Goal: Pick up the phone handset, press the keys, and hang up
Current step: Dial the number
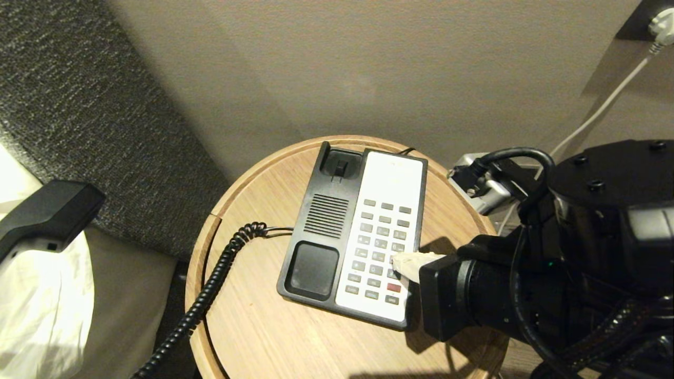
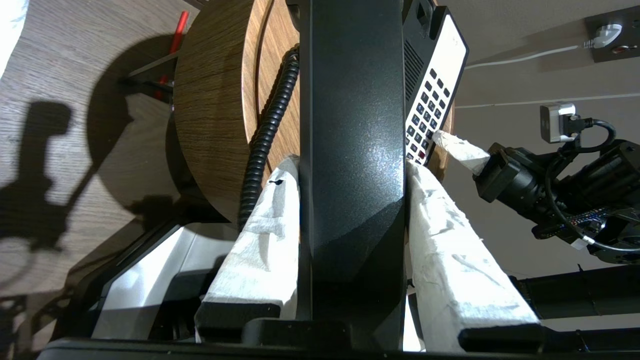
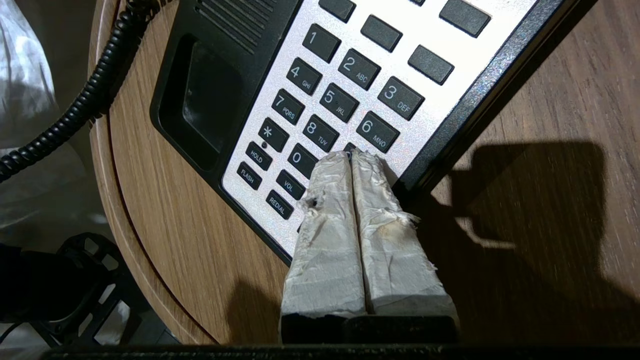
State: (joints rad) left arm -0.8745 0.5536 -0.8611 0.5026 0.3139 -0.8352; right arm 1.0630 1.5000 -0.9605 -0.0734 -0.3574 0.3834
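Handset is off the cradle, clamped across its shaft between the 2 padded fingers of the left claw, out to the left of the round counter; one end shows at the left edge of the head view. Its coiled cord trails from the base over the counter's left rim.

Right claw has its 2 fingers pressed flat together, holding nothing, used as a single pointer. The tip sits over the right column of the keys, just below the 6, covering the key there. Whether it is bearing down or only touching cannot be told.

Step in hand, by my judgement: key pressing. Pickup is done; hang-up is not yet done.

Next move calls for lifting the tip clear and stepping to another key without dragging across neighbours or nudging the base. Afterwards the right claw must clear the base so the left can lower the handset squarely into the empty cradle, cord slack.
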